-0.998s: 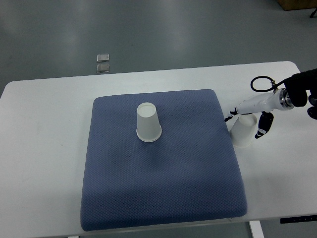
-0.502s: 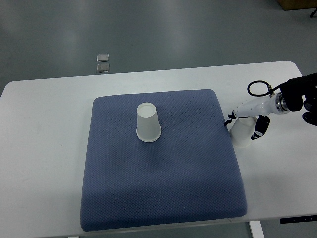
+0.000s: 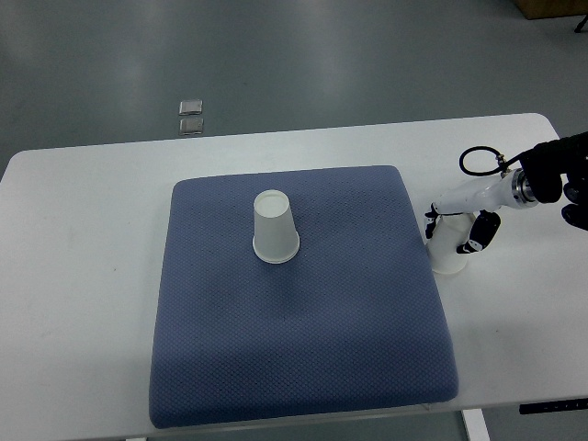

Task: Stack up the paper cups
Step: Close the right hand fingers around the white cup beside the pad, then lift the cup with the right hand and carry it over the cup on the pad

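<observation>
An upside-down white paper cup (image 3: 275, 228) stands on the blue mat (image 3: 303, 322), left of its middle. A second upside-down white paper cup (image 3: 448, 246) stands on the white table just past the mat's right edge. My right hand (image 3: 454, 229) comes in from the right edge and sits over this second cup, its fingers (image 3: 481, 233) curled around the cup's sides. The left arm is out of view.
The blue mat covers the middle of the white table (image 3: 83, 239). A black cable loop (image 3: 476, 162) sticks up from the right wrist. Two small square plates (image 3: 191, 116) lie on the grey floor beyond the table's far edge.
My right hand has lowered a little onto the cup beside the mat and its fingers have closed in around it. The cup on the mat has not moved.
</observation>
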Tool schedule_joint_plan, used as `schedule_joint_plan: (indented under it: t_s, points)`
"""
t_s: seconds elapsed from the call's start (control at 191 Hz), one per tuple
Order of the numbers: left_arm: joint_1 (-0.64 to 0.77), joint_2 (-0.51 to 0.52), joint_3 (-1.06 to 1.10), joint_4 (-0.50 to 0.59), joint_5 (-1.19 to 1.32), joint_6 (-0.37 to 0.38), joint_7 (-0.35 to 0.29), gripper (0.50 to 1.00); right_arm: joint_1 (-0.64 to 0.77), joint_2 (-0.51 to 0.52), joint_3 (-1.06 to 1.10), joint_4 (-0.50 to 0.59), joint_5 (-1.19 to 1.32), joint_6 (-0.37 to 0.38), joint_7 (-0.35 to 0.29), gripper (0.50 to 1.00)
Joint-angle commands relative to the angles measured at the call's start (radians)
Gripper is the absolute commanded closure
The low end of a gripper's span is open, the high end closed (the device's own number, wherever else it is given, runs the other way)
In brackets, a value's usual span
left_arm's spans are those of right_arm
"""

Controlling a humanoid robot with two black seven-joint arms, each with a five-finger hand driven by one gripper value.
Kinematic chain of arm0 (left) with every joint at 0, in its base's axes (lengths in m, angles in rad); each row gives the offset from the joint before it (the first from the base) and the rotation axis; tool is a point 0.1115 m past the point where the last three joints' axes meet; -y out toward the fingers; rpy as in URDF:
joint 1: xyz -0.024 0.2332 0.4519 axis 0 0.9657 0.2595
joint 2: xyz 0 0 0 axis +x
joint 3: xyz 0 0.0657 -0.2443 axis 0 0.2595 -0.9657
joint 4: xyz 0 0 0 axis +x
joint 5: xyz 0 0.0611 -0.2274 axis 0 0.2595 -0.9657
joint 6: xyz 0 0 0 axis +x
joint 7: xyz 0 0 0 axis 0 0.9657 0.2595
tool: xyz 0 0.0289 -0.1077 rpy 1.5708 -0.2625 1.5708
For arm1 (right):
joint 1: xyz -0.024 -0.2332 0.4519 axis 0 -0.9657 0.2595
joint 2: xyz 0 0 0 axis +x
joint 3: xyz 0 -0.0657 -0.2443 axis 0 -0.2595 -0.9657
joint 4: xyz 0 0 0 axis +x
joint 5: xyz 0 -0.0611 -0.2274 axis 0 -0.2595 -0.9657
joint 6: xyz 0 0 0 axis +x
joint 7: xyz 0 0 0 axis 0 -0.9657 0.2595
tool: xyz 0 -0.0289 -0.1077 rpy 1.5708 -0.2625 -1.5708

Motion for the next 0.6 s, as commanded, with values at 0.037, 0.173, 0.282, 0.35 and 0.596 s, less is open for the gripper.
schedule_joint_plan:
  t_s: [0.037,0.173,0.282,0.35,0.596]
  points:
    - [0.000,0.000,0.000,0.000,0.000,0.001,0.000,0.500,0.004,0.000,0.006,0.000,0.000,0.001,0.003,0.830]
    - [0.000,0.000,0.000,0.001,0.000,0.001,0.000,0.500,0.035,-0.004,0.006,0.000,0.000,0.006,0.006,0.830]
    - [0.000,0.000,0.000,0.000,0.000,-0.001,0.000,0.500,0.058,-0.014,0.006,0.000,0.000,0.012,0.006,0.830]
    - [0.000,0.000,0.000,0.000,0.000,-0.001,0.000,0.500,0.077,-0.016,0.006,0.000,0.002,0.014,0.006,0.830]
    - [0.000,0.000,0.000,0.000,0.000,-0.001,0.000,0.500,0.121,-0.017,0.006,0.000,0.002,0.015,0.005,0.824]
